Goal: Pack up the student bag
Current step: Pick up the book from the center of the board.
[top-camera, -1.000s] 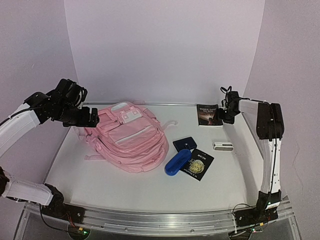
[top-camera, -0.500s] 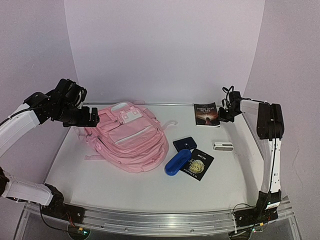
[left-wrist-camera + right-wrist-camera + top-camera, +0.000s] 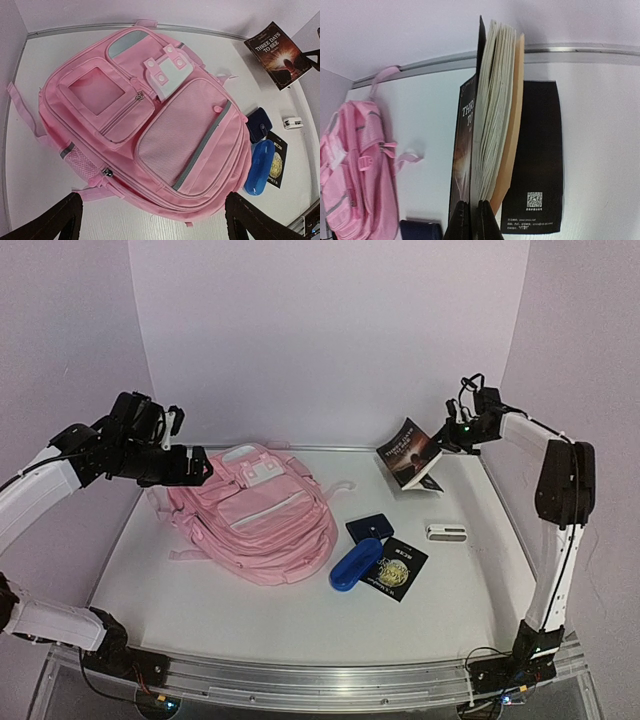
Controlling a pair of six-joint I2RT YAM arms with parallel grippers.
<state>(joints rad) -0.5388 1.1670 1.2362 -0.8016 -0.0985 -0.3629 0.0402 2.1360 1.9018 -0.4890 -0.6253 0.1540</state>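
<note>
Student bag shut; R hand: book.

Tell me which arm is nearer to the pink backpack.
Left. The left arm's fingers hang open above the left edge of the student bag; the right arm's fingers are well off to its right, gripping a book.

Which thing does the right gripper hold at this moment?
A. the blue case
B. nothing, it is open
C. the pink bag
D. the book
D: the right gripper is shut on the book, which hangs tilted above the table, while the blue case lies flat on the table, apart from both grippers.
</note>
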